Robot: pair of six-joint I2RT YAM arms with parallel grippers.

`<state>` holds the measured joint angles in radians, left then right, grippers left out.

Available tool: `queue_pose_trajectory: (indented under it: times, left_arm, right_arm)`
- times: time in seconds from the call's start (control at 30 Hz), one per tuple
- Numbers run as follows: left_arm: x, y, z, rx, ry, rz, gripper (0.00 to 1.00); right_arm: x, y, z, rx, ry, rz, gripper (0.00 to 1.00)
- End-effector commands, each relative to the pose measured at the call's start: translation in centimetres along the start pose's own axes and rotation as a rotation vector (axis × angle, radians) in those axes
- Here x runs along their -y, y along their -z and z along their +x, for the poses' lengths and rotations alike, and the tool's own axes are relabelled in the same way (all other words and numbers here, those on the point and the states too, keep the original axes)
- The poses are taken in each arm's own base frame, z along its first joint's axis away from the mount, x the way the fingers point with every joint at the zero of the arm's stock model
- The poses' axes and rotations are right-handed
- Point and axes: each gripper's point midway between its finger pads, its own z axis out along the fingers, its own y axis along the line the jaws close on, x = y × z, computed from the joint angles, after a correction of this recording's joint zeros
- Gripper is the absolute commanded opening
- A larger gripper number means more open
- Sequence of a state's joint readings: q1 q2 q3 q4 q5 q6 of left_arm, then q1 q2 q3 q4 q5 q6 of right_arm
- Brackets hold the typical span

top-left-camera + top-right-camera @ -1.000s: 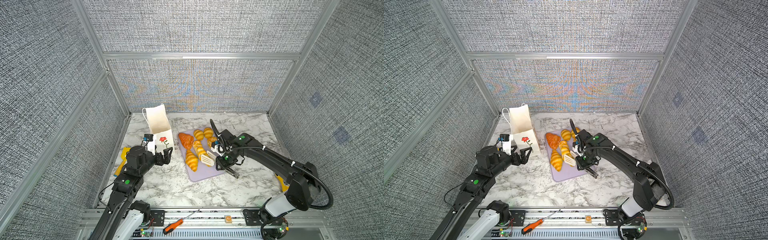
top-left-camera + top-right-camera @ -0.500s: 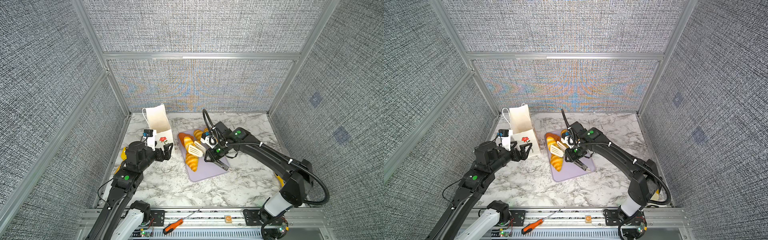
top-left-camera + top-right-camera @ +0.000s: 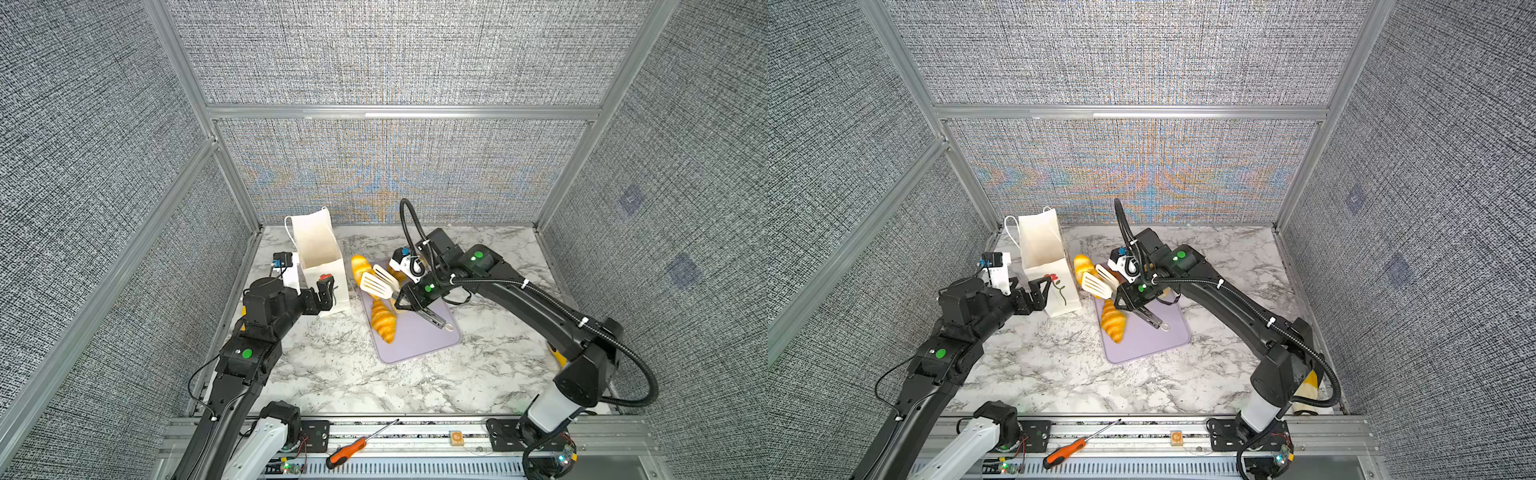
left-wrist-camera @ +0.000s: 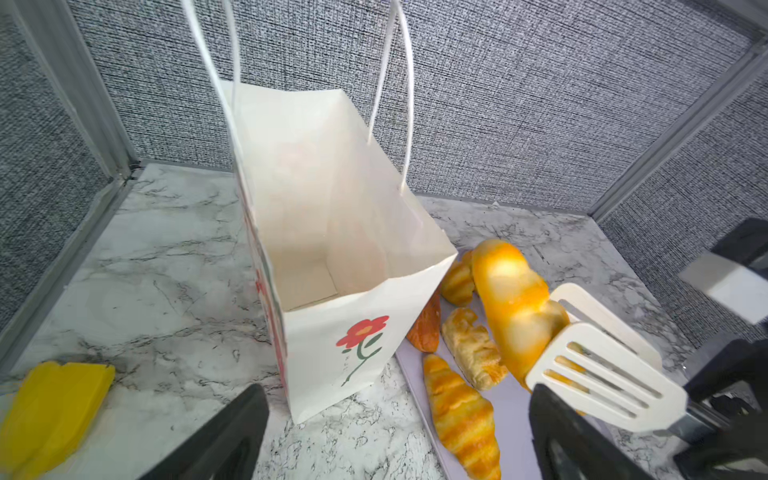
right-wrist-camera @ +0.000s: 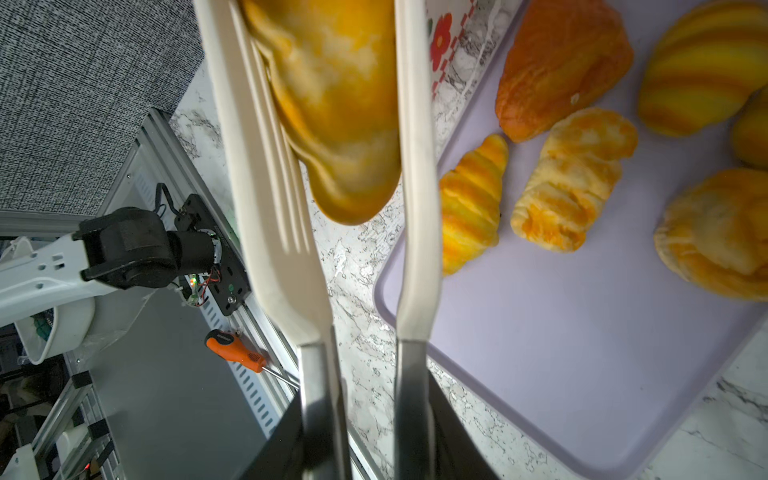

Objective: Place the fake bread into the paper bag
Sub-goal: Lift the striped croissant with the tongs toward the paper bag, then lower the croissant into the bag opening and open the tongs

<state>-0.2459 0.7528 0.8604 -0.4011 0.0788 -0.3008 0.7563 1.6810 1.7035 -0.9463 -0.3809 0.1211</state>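
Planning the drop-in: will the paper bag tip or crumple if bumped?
Likely tips easily: the paper bag stands tall, narrow, apparently empty. Thin paper walls probably flex when pushed. The left gripper is open in front, not gripping it.

Both top views look steeply down from high above the front rail (image 3: 415, 428) at 6 o'clock, facing the back wall (image 3: 395, 174) at 12, and share the whole table (image 3: 1059, 374). The left wrist camera sits raised at 9 o'clock, close to the bag (image 4: 332, 208), facing roughly 1 o'clock. The right wrist camera looks down along the tongs (image 5: 270, 208), very near, toward about 8 o'clock. Both wrist views share the tongs and the bread (image 4: 461, 411) on the board (image 5: 582, 332).
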Motion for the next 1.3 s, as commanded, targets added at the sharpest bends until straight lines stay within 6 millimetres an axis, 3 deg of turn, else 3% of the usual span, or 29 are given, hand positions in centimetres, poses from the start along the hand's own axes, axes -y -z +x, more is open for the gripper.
queue_pose_trajectory:
  times: [0.0,0.33,0.57,0.93,1.27]
  left_arm:
    - [-0.5,0.3,0.0,0.002,0.028,-0.012,0.99]
    - [-2.7,0.9,0.6,0.005,0.081,-0.061,0.99]
    - [-3.0,1.1,0.7,0.016,0.098,-0.059,0.99]
    - [-3.6,1.8,1.3,0.002,0.069,-0.094,0.99]
    - [-3.5,1.5,1.6,-0.007,0.065,-0.085,0.99]
  right_arm:
    - [-1.7,0.4,-1.6,0.043,0.054,-0.048,0.36]
    - [-5.1,1.0,-5.4,0.123,0.108,-0.147,0.36]
    - [-6.1,0.4,-8.5,0.161,0.116,-0.198,0.36]
    - [-6.3,-0.6,-13.1,0.240,0.101,-0.229,0.36]
    - [-5.8,-2.4,-15.0,0.273,0.087,-0.228,0.36]
